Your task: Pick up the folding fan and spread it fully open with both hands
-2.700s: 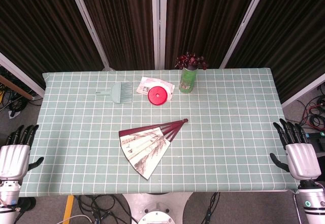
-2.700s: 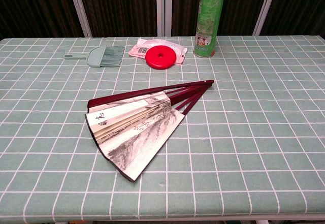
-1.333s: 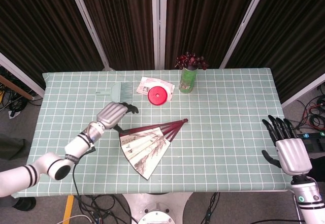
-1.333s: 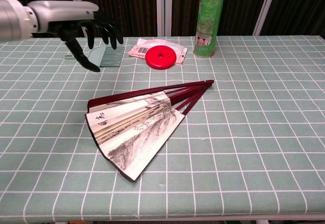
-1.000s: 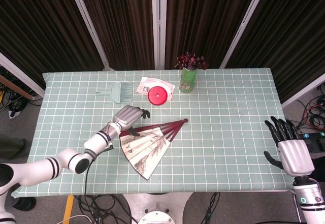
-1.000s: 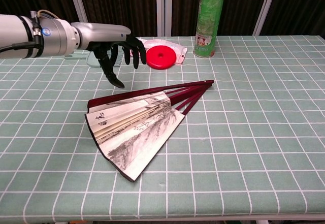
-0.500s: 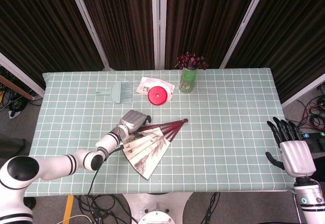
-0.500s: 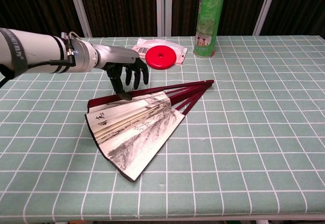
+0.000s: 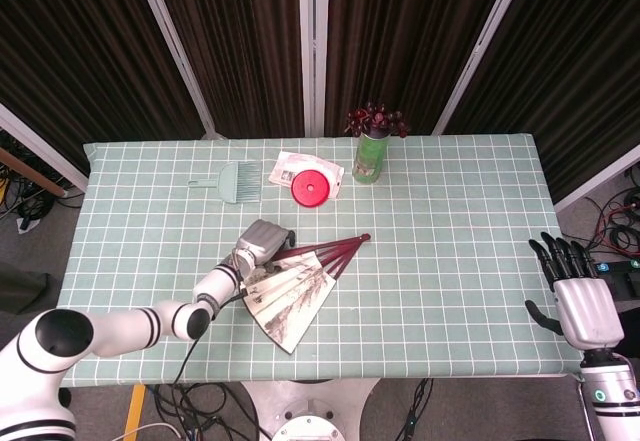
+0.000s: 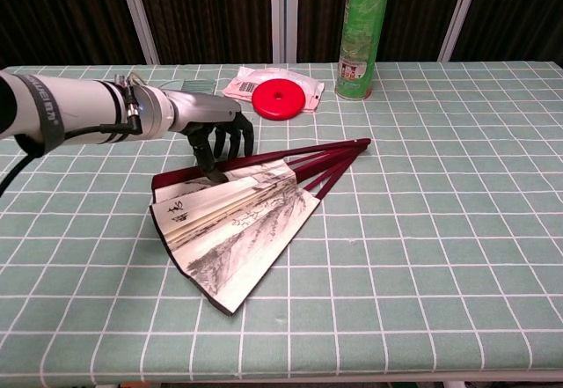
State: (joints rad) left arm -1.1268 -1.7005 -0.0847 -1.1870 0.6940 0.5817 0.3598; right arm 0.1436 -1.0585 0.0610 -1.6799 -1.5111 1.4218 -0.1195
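Observation:
The folding fan (image 9: 292, 289) (image 10: 236, 221) lies partly spread on the green checked tablecloth, dark red ribs pointing to the upper right. My left hand (image 9: 262, 238) (image 10: 216, 130) is down at the fan's upper guard rib, near the paper's left end. Its thumb touches the rib and its fingers (image 10: 236, 144) curl just behind it. The frames do not show whether it grips the rib. My right hand (image 9: 584, 305) hangs off the table's right edge, fingers spread and holding nothing; the chest view does not show it.
At the back stand a green can (image 9: 370, 157) (image 10: 361, 40) with dark red flowers, a red disc (image 9: 311, 189) (image 10: 279, 101) on a white packet (image 9: 287, 166) (image 10: 241, 82), and a small green brush (image 9: 233, 180).
My left hand came in from the left edge, crossed the table and dropped onto the fan's upper rib; the paper's left edge shifted slightly. My right hand drifted a little inward.

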